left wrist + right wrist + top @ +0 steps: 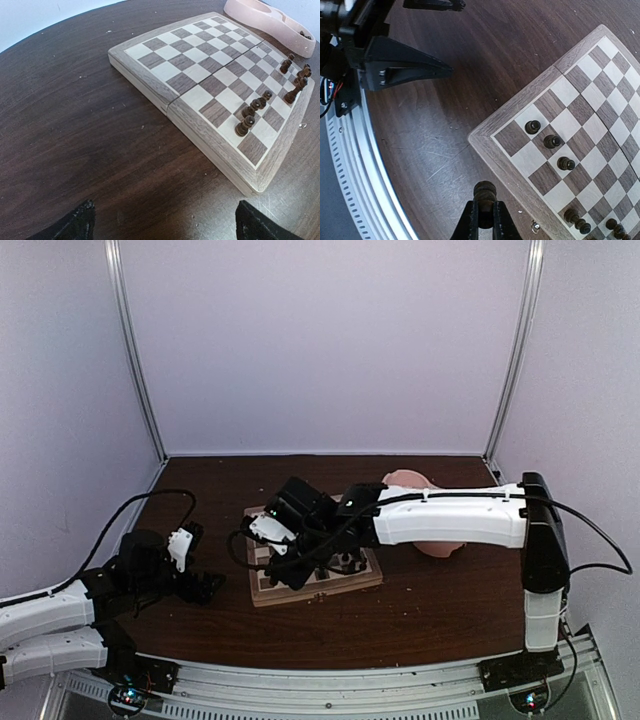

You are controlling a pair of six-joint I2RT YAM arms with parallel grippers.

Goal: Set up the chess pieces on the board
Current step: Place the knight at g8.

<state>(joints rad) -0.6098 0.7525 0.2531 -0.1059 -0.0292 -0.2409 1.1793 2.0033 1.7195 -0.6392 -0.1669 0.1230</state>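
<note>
Centrally at bottom, right gripper (485,209) pinches 1 dark chess piece (485,191) near the board's front edge; left gripper (165,221) spread wide.

Robotics lab test cell: white panels (320,340) and alu. posts (135,350) enclose the dark wood table (430,612) on three sides; perforated mounting rail (330,681) w/ wiring along its near edge.

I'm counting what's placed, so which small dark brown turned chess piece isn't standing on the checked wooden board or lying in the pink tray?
The dark brown piece pinched in the right arm's tool; the other dark pieces stand on the checked wooden board's squares or lie in the pink tray.
</note>
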